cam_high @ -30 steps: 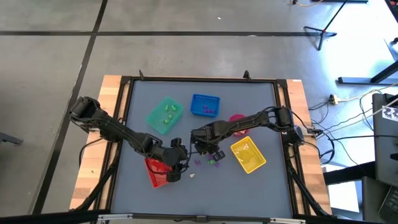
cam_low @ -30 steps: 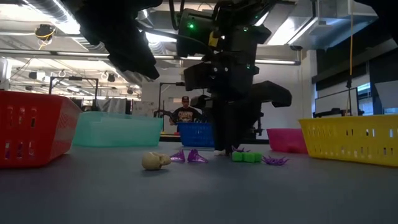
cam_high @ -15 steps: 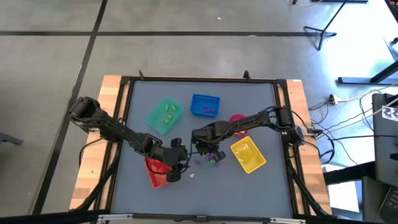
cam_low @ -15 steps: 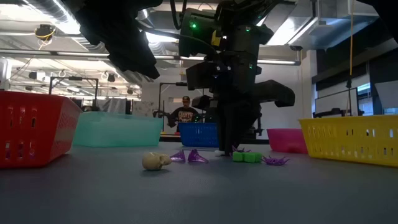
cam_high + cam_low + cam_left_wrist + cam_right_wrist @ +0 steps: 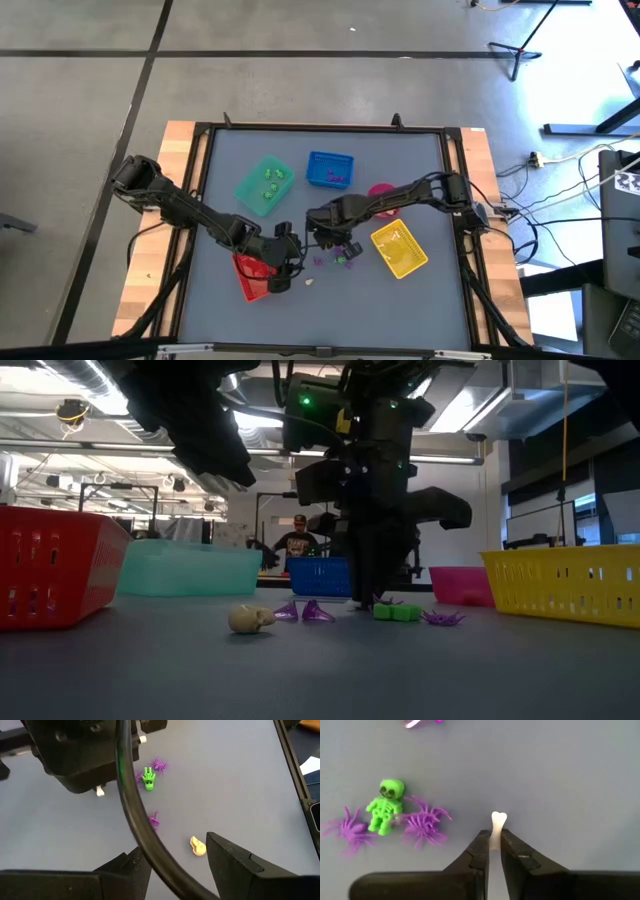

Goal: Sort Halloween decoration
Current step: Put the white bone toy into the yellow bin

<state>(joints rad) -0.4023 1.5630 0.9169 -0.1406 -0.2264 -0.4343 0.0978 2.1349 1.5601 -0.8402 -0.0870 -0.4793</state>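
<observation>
The Halloween decoration lies loose on the grey table. There is a cream skull (image 5: 308, 282), a green skeleton (image 5: 385, 805) between two purple spiders (image 5: 422, 825), and a small white bone (image 5: 498, 821). My right gripper (image 5: 494, 845) stands over this cluster, pointing down and shut on the bone; it also shows in the high view (image 5: 322, 236) and the low view (image 5: 364, 600). My left gripper (image 5: 175, 862) hangs open above the table beside the red tray (image 5: 252, 275). The skull (image 5: 198, 846) lies beyond its fingertips. My right gripper pinches one end of the white bone (image 5: 494, 839) between its two fingertips, coming from above and pointing down. The bone's other, knobbed end (image 5: 499, 816) sticks out past the fingers. In the low view the fingertips (image 5: 362, 603) reach down to the table top.
A green tray (image 5: 264, 184) and a blue tray (image 5: 330, 168) sit at the far side, a pink bowl (image 5: 382, 192) and a yellow tray (image 5: 399, 248) to the right. More purple trinkets (image 5: 305, 611) lie by the skull. A person (image 5: 297, 540) sits beyond the table.
</observation>
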